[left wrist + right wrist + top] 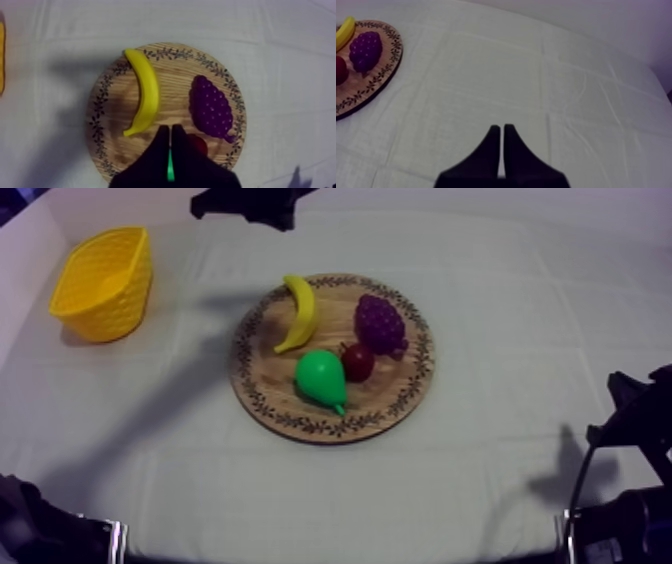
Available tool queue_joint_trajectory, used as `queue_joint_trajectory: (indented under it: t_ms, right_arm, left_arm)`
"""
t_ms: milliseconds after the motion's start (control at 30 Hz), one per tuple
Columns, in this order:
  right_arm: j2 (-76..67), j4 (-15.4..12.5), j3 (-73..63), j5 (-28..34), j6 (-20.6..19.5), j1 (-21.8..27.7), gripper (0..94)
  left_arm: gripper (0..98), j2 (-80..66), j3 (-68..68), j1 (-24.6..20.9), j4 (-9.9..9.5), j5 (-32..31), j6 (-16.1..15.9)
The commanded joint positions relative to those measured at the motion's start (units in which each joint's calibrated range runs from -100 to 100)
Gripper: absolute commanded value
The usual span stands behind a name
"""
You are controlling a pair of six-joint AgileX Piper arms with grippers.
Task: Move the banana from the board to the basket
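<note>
The yellow banana (pixel 298 313) lies curved on the left part of the round wooden board (pixel 262 393), beside the purple grapes (pixel 380 323), a green pear (pixel 321 378) and a small red fruit (pixel 358 361). The yellow basket (pixel 105 283) stands at the table's far left. My left gripper (pixel 170 130) is shut, its fingers together as a narrow wedge high above the board, just off the banana's (pixel 145 92) lower tip and over the pear. My right gripper (pixel 502 129) is also shut on nothing, over bare cloth well away from the board (pixel 371 82).
My left arm (pixel 250 203) comes in over the table's far edge. My right arm (pixel 630 428) rests low at the right side. A strip of the basket (pixel 2 55) is beside the board in the left wrist view. Bare cloth surrounds the board.
</note>
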Motion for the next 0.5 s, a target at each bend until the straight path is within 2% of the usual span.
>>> queue_joint_trajectory:
  t_ms: [0, 300, 467]
  right_arm:
    - [0.04, 0.03, -0.03, 0.01, 0.02, 0.01, 0.6]
    - [0.04, 0.03, -0.03, 0.01, 0.02, 0.08, 0.6]
    - [0.04, 0.03, -0.03, 0.01, 0.02, 0.08, 0.6]
  left_arm:
    - [0.0, 0.82, -1.14, -0.08, -0.23, 2.13, -0.27]
    - [1.2, 1.74, -2.35, -0.92, -0.42, 4.47, -0.83]
    - [20.2, 3.10, -3.72, -1.14, -0.06, 5.69, -1.15]
